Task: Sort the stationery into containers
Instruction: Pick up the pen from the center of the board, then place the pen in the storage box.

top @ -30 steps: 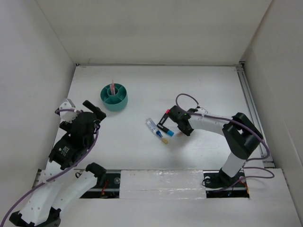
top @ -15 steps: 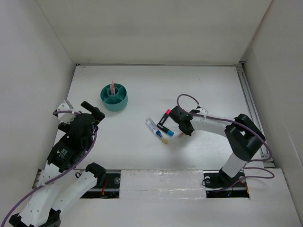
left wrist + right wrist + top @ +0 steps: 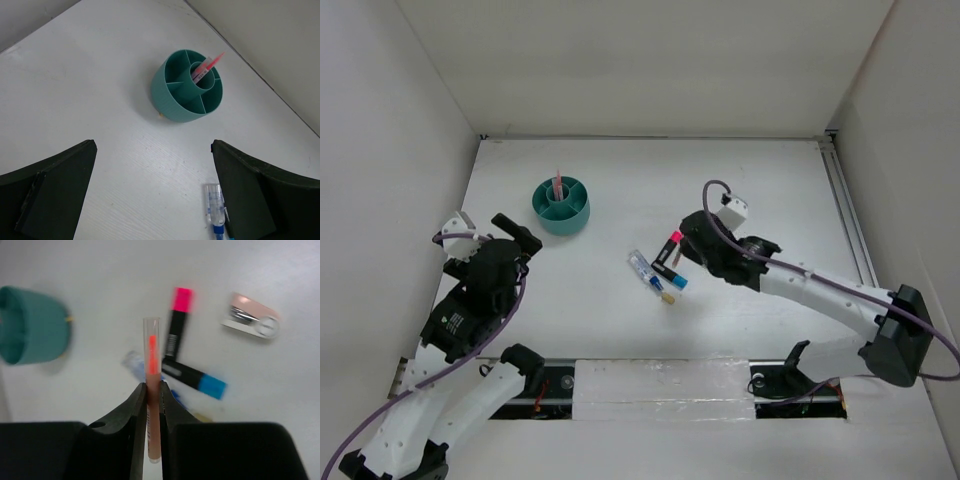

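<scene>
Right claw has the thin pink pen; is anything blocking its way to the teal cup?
Nothing visible does: open air lies between the right claw, its thin pink pen and the round teal plastic organiser cup.

You're looking into a robotics lab test cell: plain white panels (image 3: 640, 60) box in a bare white tabletop (image 3: 750, 180), a metal rail (image 3: 847, 215) lines its right side, and the cabled left arm (image 3: 470, 300) and right arm (image 3: 820, 293) are bolted at its near edge.

The worktop (image 3: 90, 90) is matt white with a faint grain. Ahead of the left gripper (image 3: 152, 145), the organiser cup (image 3: 172, 105) is smooth teal plastic with a soft sheen. Inside the right gripper (image 3: 152, 390), itself matt black plastic, the pen (image 3: 151, 352) is translucent plastic.
</scene>
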You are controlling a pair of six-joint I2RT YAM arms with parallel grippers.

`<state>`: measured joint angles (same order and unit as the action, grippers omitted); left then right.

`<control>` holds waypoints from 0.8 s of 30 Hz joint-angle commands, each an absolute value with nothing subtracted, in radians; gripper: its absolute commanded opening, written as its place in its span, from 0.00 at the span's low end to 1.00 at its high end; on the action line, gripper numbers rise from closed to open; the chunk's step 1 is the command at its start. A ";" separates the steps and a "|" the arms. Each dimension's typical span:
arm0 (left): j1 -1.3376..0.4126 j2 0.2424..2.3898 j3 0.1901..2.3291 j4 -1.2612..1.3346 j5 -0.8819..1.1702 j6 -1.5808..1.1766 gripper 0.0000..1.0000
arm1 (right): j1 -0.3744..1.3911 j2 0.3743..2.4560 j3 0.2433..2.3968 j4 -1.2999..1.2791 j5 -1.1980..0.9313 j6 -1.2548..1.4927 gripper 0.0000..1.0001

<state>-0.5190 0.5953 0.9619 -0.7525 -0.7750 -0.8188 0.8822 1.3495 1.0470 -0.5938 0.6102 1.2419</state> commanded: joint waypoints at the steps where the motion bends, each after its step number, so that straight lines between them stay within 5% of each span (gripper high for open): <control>1: -0.514 0.603 0.980 -0.759 -0.807 -0.847 1.00 | 0.894 1.321 1.052 -0.056 0.496 0.785 0.00; 6: -0.514 0.580 0.971 -0.718 -0.793 -0.821 1.00 | 0.862 1.607 1.386 0.256 0.012 0.219 0.00; 11: -0.514 0.571 0.971 -0.718 -0.793 -0.811 1.00 | 0.803 1.880 1.597 0.371 -0.370 0.120 0.00; 24: -0.514 0.589 0.960 -0.670 -0.759 -0.750 1.00 | 0.762 2.247 1.864 0.795 -0.613 0.293 0.00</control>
<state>-0.5190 0.5743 0.9615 -0.7025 -0.7597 -0.7734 0.7700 2.2433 1.7588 0.6254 -0.4938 0.2470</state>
